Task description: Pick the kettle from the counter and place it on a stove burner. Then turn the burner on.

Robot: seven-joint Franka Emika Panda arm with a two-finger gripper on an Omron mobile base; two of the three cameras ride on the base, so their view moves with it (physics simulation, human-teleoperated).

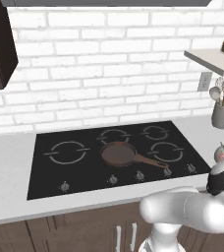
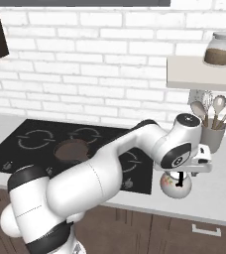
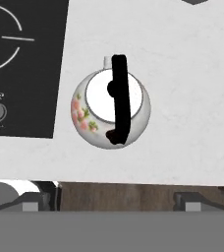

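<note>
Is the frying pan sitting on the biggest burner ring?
No, the frying pan sits beside the biggest burner ring, in the cooktop's middle.

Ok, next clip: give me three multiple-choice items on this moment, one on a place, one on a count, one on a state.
1. Where is the kettle?
A on the counter right of the cooktop
B on a burner
C on the shelf

2. How many knobs line the cooktop's front edge?
A three
B five
C seven

3. How is the claw?
A shut on the handle
B open above the kettle
C holding the pan

Key: 1 A, it sits on pale worktop off the black glass; 2 B, five knobs in a row; 3 B, fingers spread, nothing gripped.
</note>
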